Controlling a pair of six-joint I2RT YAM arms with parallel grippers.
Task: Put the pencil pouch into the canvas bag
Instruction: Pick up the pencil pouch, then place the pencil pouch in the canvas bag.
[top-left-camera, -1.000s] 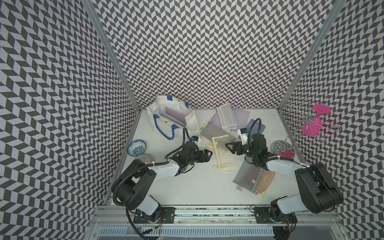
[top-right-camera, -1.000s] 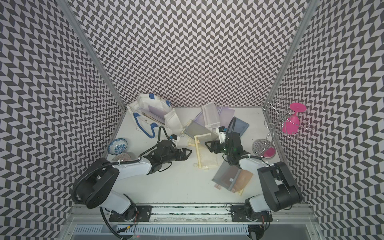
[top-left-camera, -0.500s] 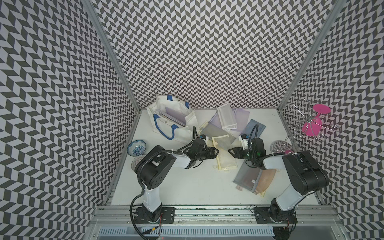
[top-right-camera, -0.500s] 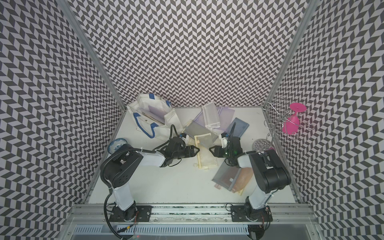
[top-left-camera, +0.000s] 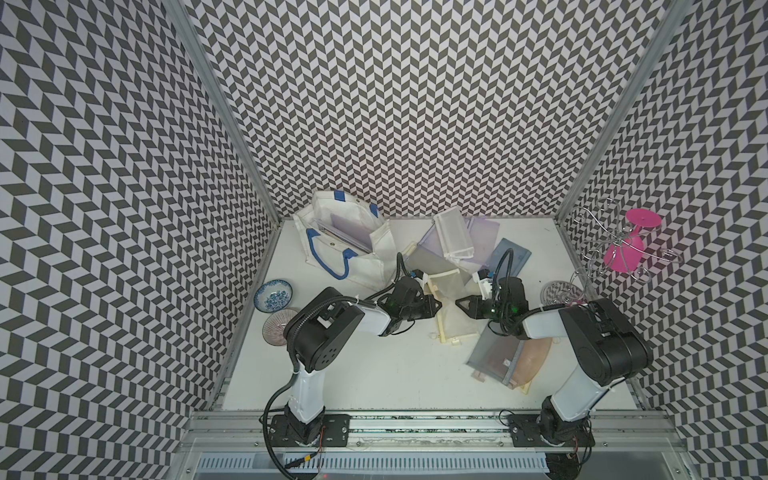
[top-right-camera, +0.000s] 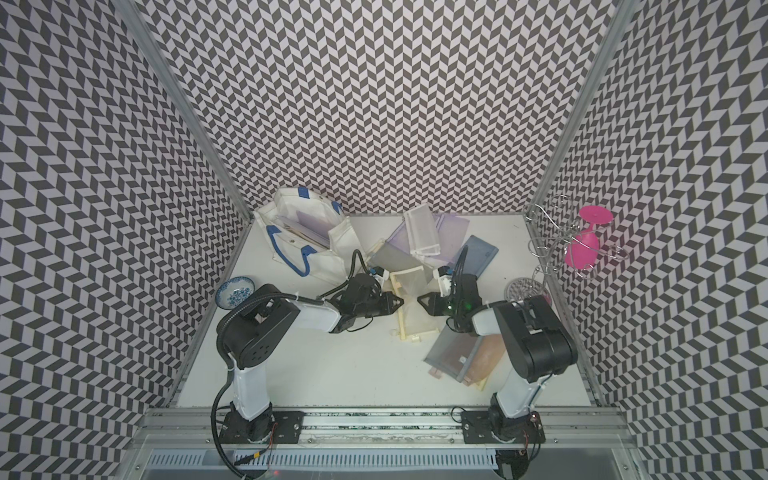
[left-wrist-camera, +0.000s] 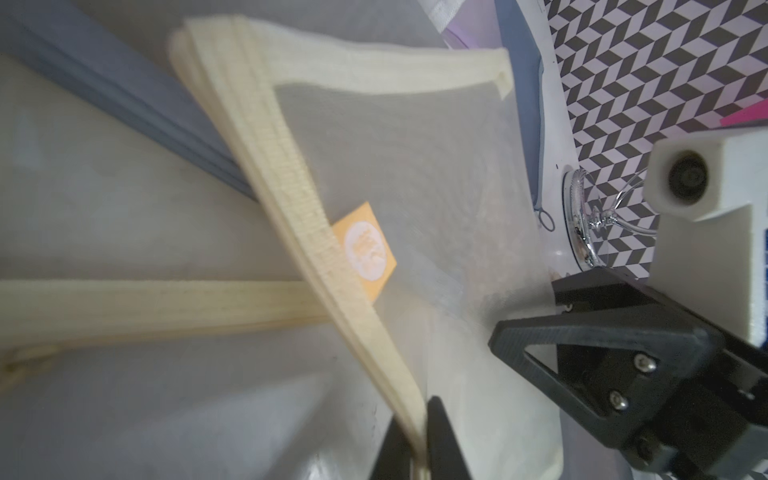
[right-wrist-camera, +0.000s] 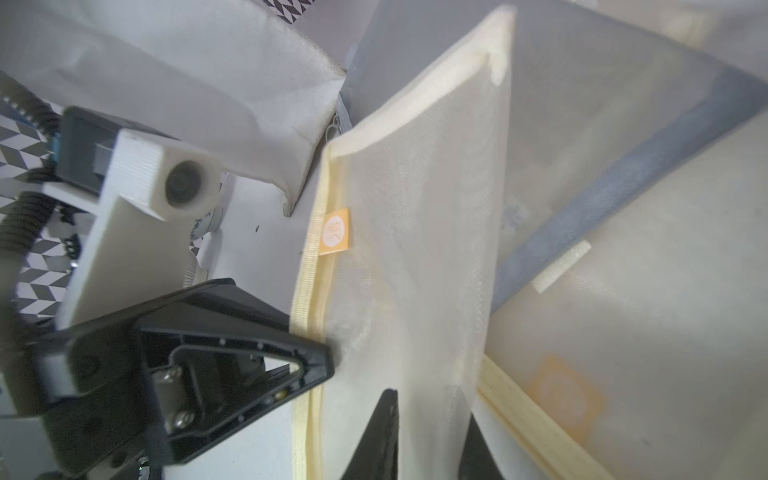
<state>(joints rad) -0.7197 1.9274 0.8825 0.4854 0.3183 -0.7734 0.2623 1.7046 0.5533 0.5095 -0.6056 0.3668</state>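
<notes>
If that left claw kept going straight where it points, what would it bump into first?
The left gripper is shut on the cream mesh pouch, so that comes first. Just beyond, the right gripper faces it nearly tip to tip, though depth is unclear.

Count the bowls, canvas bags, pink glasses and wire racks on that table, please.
bowls: 2, the blue-patterned bowl and the pinkish bowl
canvas bag: 1
pink glass: 1
wire rack: 1
Total: 5

Both top views hang high above the front rail (top-left-camera: 415, 419), looking steeply down on the whole tabletop (top-left-camera: 374, 374). The left wrist camera, close against the pencil pouch (left-wrist-camera: 415, 166), faces the right gripper (left-wrist-camera: 524, 312); the right wrist camera faces the left gripper (right-wrist-camera: 326, 359).
</notes>
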